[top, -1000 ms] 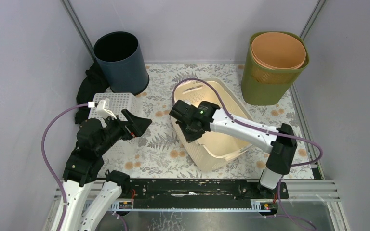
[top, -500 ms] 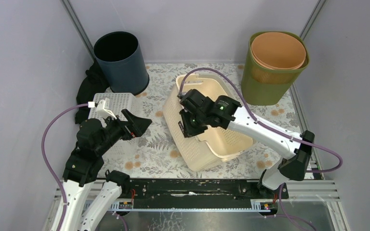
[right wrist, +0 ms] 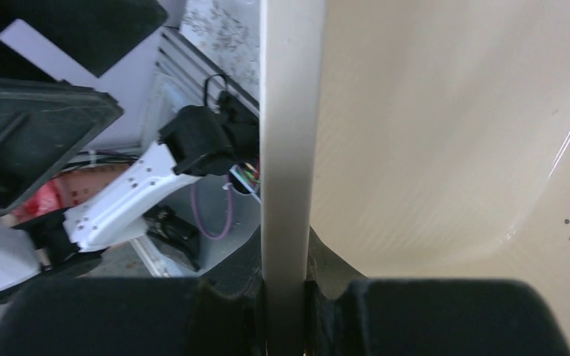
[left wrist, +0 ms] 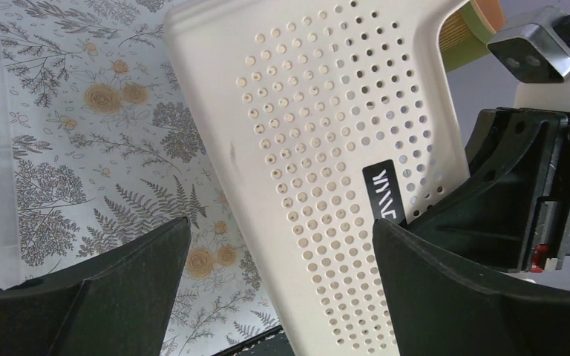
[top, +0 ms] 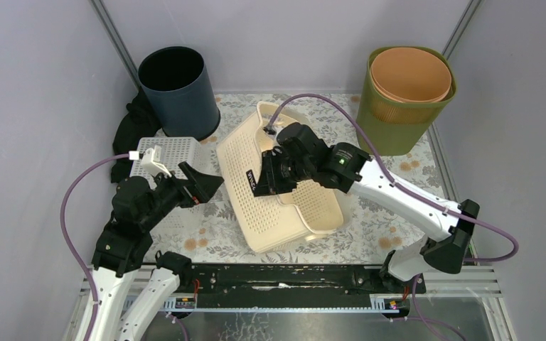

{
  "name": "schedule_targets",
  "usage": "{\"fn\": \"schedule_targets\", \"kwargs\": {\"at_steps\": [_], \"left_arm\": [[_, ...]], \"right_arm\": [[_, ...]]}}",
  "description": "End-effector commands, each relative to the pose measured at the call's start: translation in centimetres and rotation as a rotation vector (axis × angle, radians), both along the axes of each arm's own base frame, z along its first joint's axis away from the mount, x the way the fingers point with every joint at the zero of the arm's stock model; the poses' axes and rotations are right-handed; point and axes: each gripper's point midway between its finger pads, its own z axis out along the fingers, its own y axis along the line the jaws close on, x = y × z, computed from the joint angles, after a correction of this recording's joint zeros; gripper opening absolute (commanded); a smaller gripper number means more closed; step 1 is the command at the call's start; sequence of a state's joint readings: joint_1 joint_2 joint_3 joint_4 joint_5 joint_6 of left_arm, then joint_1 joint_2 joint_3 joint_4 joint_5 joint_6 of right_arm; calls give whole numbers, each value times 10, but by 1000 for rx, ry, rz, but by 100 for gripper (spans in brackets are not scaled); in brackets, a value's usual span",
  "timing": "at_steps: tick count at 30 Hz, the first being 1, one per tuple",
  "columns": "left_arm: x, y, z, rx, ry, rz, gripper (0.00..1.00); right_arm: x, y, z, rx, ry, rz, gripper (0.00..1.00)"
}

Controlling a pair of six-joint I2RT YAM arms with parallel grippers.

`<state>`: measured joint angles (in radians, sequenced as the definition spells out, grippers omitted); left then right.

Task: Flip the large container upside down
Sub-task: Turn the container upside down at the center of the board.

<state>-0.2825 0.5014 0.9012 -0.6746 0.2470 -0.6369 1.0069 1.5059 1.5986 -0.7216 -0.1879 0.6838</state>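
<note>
Half flipped: big cream plastic basket [top: 256,206] on its side, rim seemingly pinched by right hand [top: 265,179]; left hand [top: 200,186] open, empty.

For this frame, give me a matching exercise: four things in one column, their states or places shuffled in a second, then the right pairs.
Things:
1. cream basket
2. dark bin
3. left gripper
4. right gripper

States or places:
a. open, holding nothing
b. upright at the far left corner
c. tipped onto its side, perforated wall facing up
d. clamped on a rim

Pairs: 1-c, 2-b, 3-a, 4-d
</note>
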Motion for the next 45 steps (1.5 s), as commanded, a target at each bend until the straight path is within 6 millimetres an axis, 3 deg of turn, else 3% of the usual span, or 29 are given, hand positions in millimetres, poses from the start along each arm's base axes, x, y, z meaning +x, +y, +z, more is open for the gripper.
{"fn": "schedule_targets", "kwargs": {"at_steps": [1, 10, 16, 31, 38, 42, 45], "left_arm": [[-7, -1, 15, -2, -48, -20, 100], [-8, 2, 20, 1, -58, -9, 100], [-7, 2, 21, 2, -59, -5, 100], [-5, 2, 17, 2, -47, -5, 100], [-4, 1, 16, 3, -43, -7, 100], [-3, 0, 14, 1, -38, -7, 100], [-2, 0, 13, 2, -34, -7, 100]], "right_arm": [[-2, 18, 80, 354, -76, 21, 0], [-2, 28, 83, 507, -17, -28, 0], [4, 28, 71, 555, 2, -75, 0], [33, 4, 91, 880, 76, -164, 0], [43, -13, 83, 1043, 143, -167, 0], [46, -15, 69, 1048, 189, -174, 11], [47, -15, 59, 1015, 200, -184, 33]]}}
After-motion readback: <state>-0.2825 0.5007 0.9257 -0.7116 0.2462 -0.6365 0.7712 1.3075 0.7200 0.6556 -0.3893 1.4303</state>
